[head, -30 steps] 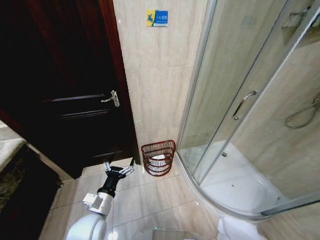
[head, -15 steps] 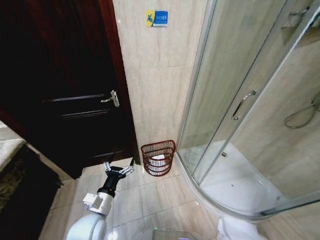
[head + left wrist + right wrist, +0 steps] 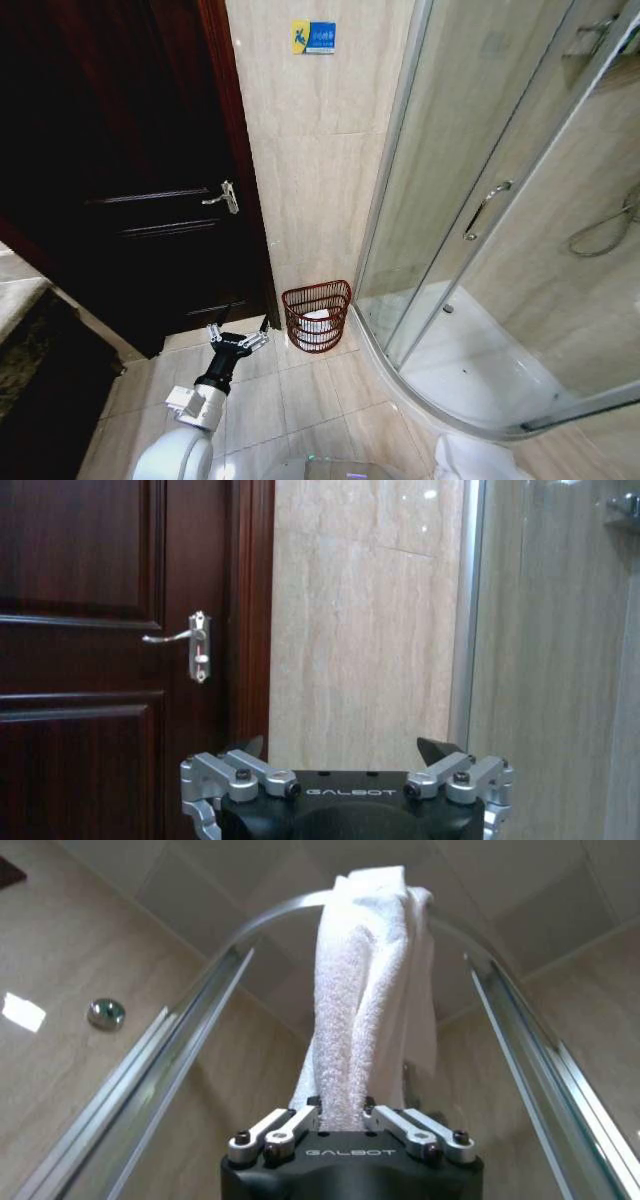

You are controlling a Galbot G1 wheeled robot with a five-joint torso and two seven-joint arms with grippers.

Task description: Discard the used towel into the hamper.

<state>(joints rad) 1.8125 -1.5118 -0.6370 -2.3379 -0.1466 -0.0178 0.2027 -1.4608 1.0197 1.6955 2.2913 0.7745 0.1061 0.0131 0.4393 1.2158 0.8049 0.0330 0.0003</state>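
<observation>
two pincers are ours. our right pincer (image 3: pixel 340 1119) has its jaws closed tight on the white towel (image 3: pixel 365 997), which hangs over the curved shower rail (image 3: pixel 180 1035). our left pincer (image 3: pixel 238 340) has its jaws spread wide and empty, low over the floor (image 3: pixel 300 400) near the dark door (image 3: pixel 130 200). the hamper (image 3: pixel 317 316) stands on the floor at the foot of the tiled wall (image 3: pixel 310 180), between door and shower glass (image 3: pixel 480 200), with something white already inside. we judge the pickup done; carrying and dropping remain. the head view places the hamper; the right wrist view shows the grip; the left wrist view shows the door handle (image 3: pixel 190 641).
</observation>
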